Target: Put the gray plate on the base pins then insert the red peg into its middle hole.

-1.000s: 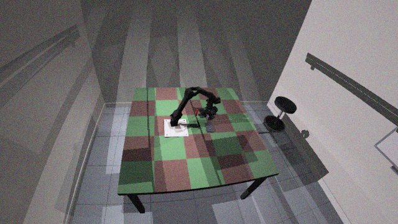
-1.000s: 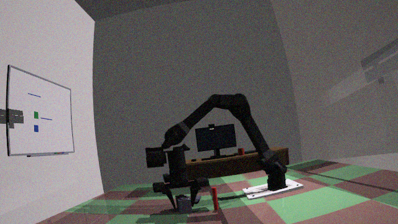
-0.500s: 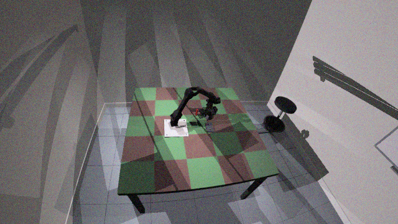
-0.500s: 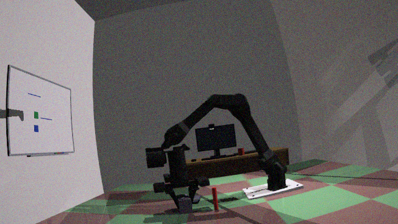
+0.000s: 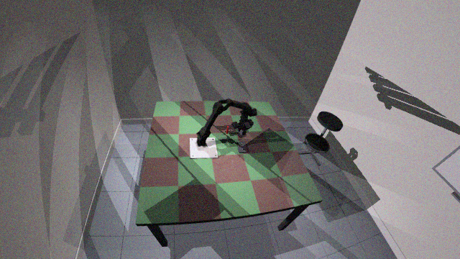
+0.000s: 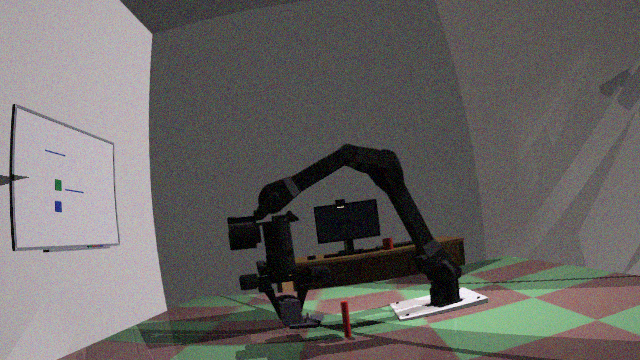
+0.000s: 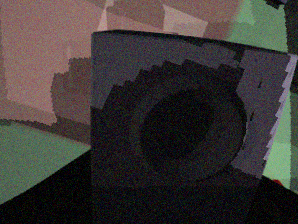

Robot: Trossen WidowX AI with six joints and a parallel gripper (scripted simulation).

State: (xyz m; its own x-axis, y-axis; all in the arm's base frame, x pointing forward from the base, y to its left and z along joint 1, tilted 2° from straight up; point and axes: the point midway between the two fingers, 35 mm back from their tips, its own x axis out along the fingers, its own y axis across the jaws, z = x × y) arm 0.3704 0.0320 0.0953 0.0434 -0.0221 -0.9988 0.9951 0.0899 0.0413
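Note:
The gray plate (image 6: 290,309) (image 7: 117,60) is between the fingers of my gripper (image 5: 240,131) (image 6: 289,302), which is shut on it. In the wrist view the plate is very close and one round hole shows; its other holes are hidden. In the exterior view it appears slightly above the table, in front of part of the base. The dark gray base (image 5: 243,149) (image 6: 311,323) lies flat, with small pins just showing in the exterior view. The red peg (image 5: 227,129) (image 6: 346,319) stands upright on the table, apart from the gripper; a sliver of it shows in the wrist view.
The arm's white mounting plate (image 5: 203,152) (image 6: 412,311) lies on the checkered table (image 5: 231,169), on the far side of the peg from the gripper in the exterior view. A monitor (image 6: 347,221) stands on a brown desk behind. A black stool (image 5: 330,121) stands beside the table.

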